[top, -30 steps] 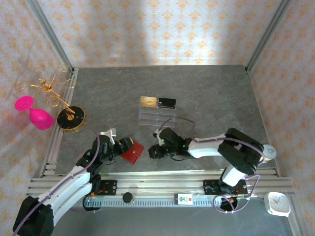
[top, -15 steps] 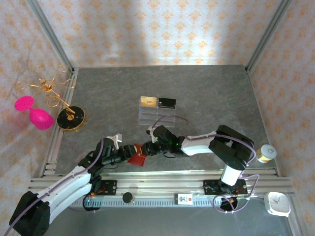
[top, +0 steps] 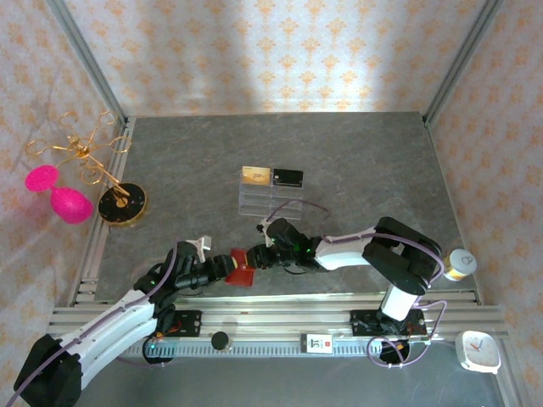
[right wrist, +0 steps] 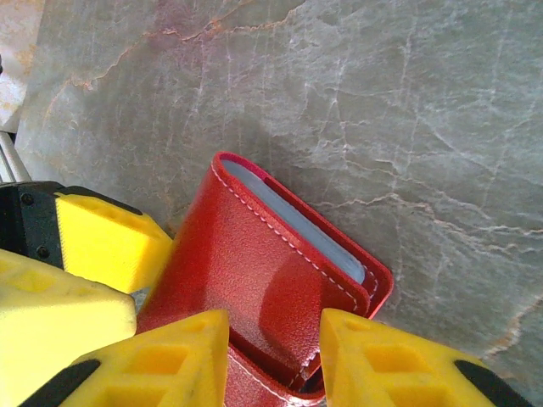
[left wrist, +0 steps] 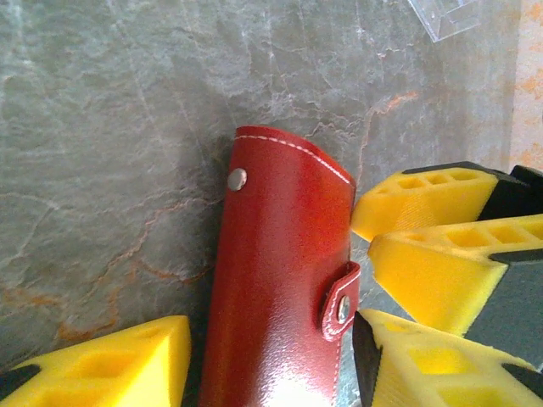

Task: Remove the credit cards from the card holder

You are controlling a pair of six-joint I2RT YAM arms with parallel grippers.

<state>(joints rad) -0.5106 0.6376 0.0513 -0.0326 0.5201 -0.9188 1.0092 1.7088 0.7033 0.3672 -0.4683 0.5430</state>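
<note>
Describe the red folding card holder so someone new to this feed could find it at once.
On the grey stone-patterned table, look near the front edge where the left gripper and right gripper meet. Between their yellow fingers is the small red card holder. Unlike the clear acrylic stand behind it, it is opaque glossy red, with white stitching and a snap tab.
</note>
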